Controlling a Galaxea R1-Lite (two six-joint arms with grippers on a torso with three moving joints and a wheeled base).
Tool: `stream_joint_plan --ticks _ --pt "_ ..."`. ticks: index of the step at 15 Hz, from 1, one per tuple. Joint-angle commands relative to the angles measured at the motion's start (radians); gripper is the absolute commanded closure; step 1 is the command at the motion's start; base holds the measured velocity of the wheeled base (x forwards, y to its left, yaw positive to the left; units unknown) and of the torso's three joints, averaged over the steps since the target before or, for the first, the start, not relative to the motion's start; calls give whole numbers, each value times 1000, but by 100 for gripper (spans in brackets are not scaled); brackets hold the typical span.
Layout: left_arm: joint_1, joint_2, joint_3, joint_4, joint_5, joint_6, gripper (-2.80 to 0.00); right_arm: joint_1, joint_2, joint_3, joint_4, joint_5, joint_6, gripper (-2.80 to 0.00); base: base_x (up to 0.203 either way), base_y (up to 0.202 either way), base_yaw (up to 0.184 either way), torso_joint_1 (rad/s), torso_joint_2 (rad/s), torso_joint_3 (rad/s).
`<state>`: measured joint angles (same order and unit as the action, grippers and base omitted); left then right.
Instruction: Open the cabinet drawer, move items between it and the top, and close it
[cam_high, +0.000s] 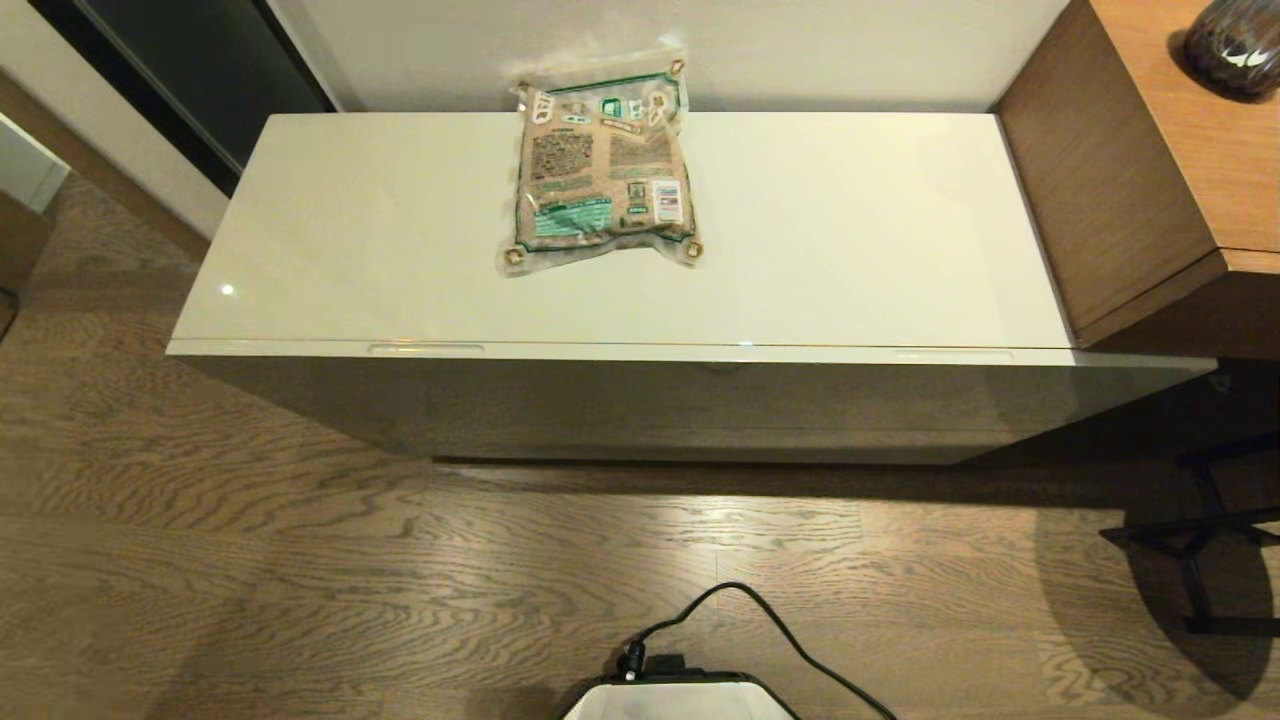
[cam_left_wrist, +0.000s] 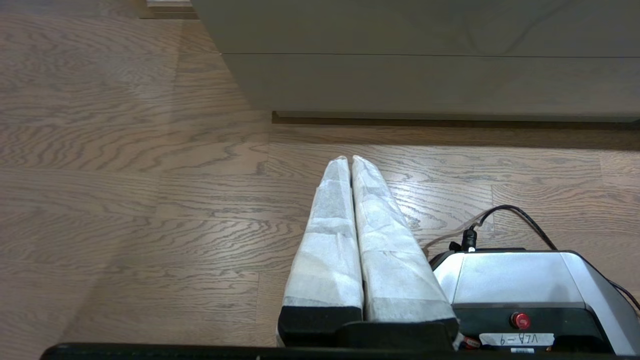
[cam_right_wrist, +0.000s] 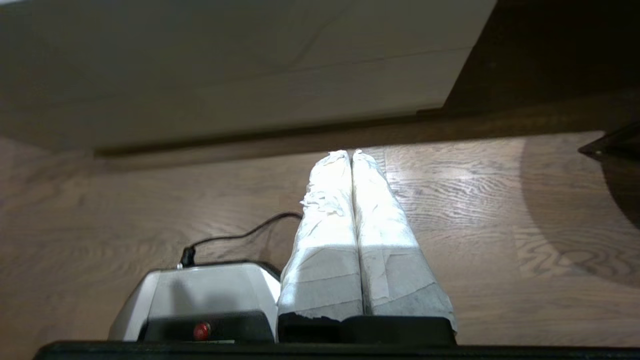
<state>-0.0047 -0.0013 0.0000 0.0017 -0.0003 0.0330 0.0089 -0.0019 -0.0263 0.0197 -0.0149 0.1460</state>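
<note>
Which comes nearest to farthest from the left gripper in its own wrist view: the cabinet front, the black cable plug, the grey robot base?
From the shut left gripper, hanging low over the wood floor:
1. Grey robot base, right beside the fingers.
2. Black cable plug, at the base's far edge, toward the cabinet.
3. Cabinet front, across the floor, past everything else.

Open floor (cam_left_wrist: 150, 200) lies ahead of both shut pincers; the cabinet front (cam_left_wrist: 425, 80) blocks farther ahead, the base (cam_left_wrist: 510, 280) beside.
</note>
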Motion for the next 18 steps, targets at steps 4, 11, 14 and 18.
stream_joint_plan --ticks 4,11,14,18 --pt "0 1 2 0 0 1 0 0 -16 18 -39 -6 110 0 0 0 0 0 0 0" --pt "0 1 2 0 0 1 0 0 -16 28 -59 -5 53 0 0 0 0 0 0 0" --pt "0 1 2 0 0 1 0 0 -16 28 -31 1 -152 0 0 0 0 0 0 0" --pt "0 1 2 0 0 1 0 0 -16 28 -17 1 -158 0 0 0 0 0 0 0"
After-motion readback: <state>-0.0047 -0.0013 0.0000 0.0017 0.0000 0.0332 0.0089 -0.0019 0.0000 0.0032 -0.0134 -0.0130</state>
